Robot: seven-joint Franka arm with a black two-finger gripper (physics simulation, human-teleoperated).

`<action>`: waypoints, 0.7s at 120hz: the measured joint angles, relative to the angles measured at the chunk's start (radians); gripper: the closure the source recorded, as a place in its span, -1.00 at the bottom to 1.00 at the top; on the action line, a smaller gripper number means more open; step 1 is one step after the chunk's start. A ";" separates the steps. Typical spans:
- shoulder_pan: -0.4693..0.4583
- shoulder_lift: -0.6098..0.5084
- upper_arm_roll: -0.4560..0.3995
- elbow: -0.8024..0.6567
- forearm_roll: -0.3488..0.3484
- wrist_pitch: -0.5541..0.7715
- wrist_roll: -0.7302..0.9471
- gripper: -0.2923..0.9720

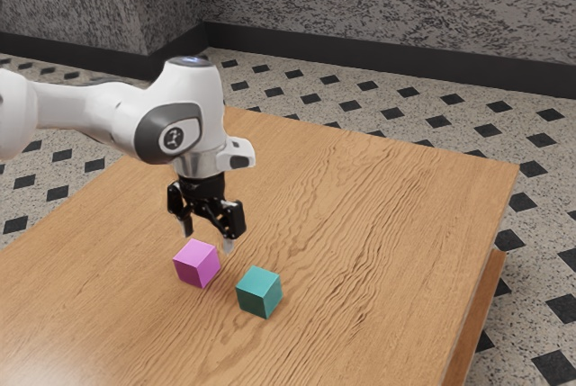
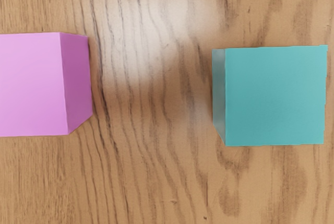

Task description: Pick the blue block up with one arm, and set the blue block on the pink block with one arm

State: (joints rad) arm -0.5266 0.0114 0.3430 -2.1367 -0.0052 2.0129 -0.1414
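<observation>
While the claw (image 1: 207, 233) hangs spread, wrist view shows pink block (image 2: 36, 84), teal block (image 2: 271, 96) apart.

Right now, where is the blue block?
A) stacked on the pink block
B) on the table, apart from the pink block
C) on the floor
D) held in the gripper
B: the blue block sits on the table with bare wood between it and the pink block, and the gripper hangs open above them, holding nothing.
</observation>
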 joint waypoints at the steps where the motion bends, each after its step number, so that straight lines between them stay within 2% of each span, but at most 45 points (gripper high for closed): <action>1: -0.005 0.000 0.000 -0.001 -0.001 0.004 -0.002 -0.54; 14: -0.067 0.016 -0.001 -0.003 -0.010 0.045 -0.030 -0.54; 34: -0.174 0.099 0.000 -0.004 -0.033 0.097 -0.063 -0.54; 66: -0.154 0.153 0.021 0.001 -0.033 0.140 -0.077 -0.54; 84: -0.105 0.170 0.023 0.002 -0.033 0.153 -0.062 -0.54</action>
State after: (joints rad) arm -0.6316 0.1818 0.3661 -2.1342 -0.0383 2.1654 -0.2030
